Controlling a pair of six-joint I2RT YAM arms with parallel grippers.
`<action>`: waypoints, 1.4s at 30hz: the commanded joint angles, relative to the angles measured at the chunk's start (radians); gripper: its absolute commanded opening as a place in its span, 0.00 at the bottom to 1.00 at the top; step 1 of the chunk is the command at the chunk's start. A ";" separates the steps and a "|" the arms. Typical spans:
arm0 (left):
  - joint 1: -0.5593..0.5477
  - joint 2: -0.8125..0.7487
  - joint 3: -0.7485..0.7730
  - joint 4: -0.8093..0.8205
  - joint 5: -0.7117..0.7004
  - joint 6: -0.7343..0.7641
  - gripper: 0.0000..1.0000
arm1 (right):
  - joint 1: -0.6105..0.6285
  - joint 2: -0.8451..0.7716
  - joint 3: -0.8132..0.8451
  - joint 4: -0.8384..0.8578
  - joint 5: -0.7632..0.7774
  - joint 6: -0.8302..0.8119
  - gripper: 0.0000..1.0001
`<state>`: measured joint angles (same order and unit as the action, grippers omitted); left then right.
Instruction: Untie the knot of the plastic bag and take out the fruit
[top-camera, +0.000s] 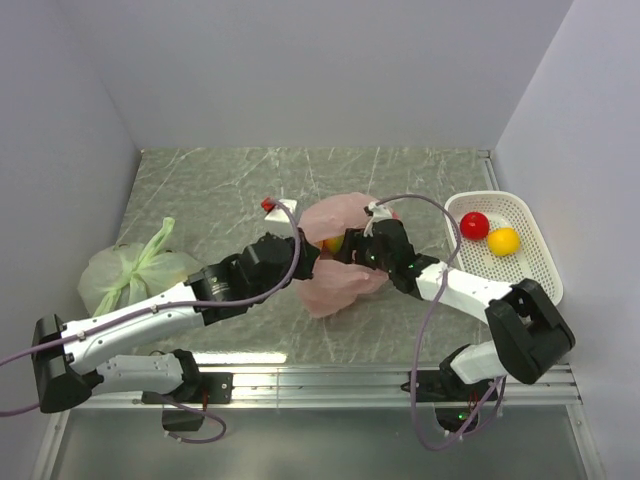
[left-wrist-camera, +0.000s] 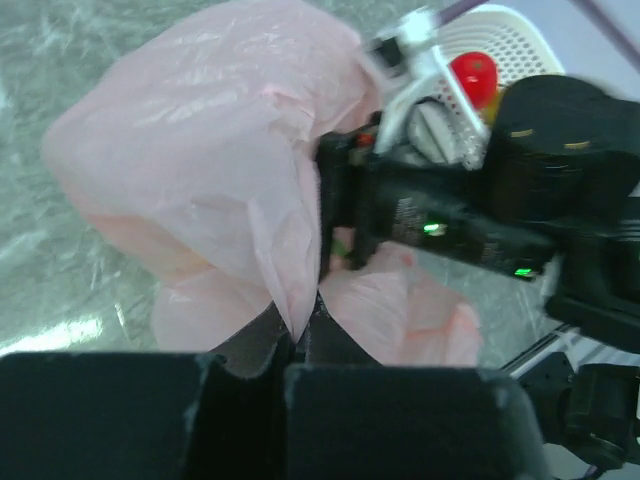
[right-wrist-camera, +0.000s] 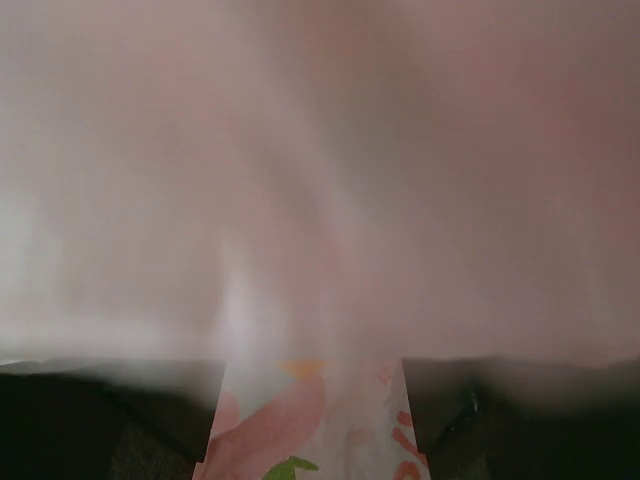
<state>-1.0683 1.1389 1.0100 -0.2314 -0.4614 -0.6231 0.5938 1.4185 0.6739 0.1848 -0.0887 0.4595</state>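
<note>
Pink plastic bag (top-camera: 345, 280) lies crumpled in the middle of the bench (top-camera: 220, 190), w/ a claw on each side. Left claw (left-wrist-camera: 300, 335) is shut tight on a thin fold of the bag's pink skin, at the bag's left side. Right claw (top-camera: 355, 250) is right up against the bag from the other side. In its own cam its fingers (right-wrist-camera: 110, 410) stand apart & everything in front is pink blur, so can't tell if it grips anything. A bit of yellow fruit (top-camera: 333, 244) peeks out btw the 2 claws. The knot: can't make it out. At the far right of the bench a white basket (top-camera: 540, 262) holds a red fruit (top-camera: 474, 225) & an orange-yellow fruit (top-camera: 503, 241), side by side. At the far left a pale green bag (top-camera: 130, 270) w/ a tied top lies well apart from the pink one.
</note>
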 joint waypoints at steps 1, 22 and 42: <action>0.011 -0.042 -0.100 -0.029 -0.032 -0.055 0.00 | 0.004 -0.075 -0.011 0.047 0.014 -0.021 0.72; 0.067 0.035 -0.361 -0.094 0.153 -0.244 0.09 | 0.222 -0.003 0.081 -0.334 0.196 -0.202 0.90; 0.179 0.160 -0.340 0.029 0.168 -0.182 0.13 | 0.360 0.089 0.130 -0.491 0.087 -0.071 1.00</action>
<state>-0.8902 1.3048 0.6540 -0.2737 -0.3367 -0.8330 0.9039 1.4662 0.8162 -0.0914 0.0509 0.3523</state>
